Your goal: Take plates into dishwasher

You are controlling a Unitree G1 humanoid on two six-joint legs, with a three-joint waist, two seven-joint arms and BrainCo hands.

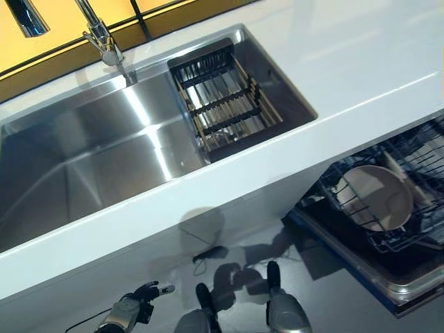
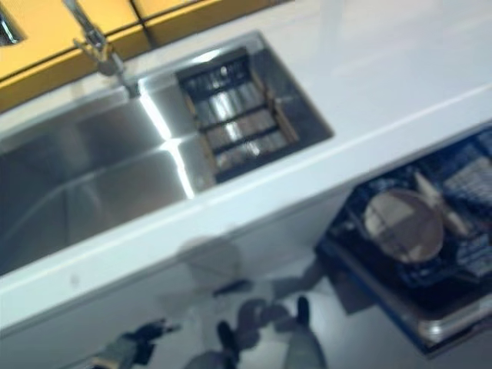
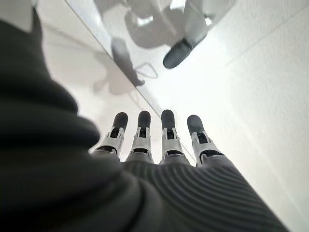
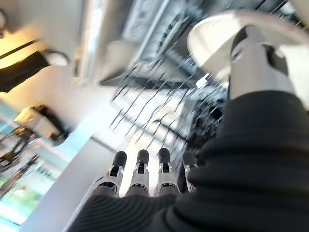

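A white countertop point(image 1: 361, 62) is seen from above, with a wide steel sink point(image 1: 97, 152) set into it and a tap point(image 1: 100, 35) at its back edge. At the sink's right end a dark slatted drying rack point(image 1: 225, 104) is lodged, and no plates can be made out in either. Below the counter's right end, the dishwasher's lower rack point(image 1: 388, 229) is pulled out, and a pale plate point(image 1: 378, 198) is stood on edge among its wires, so at least one plate appears to be loaded already. The left hand point(image 1: 135, 305) is hung low in front of the cabinet; its fingers point(image 3: 140, 130) are held straight and side by side, with nothing between them. The right hand point(image 4: 140, 169) is shown only in its own wrist view, fingers straight and empty above the wire rack, with the plate just beside its thumb point(image 4: 256, 63). The step in hand is judged to be a release just finished; another plate would next have to be found, and none is in view.
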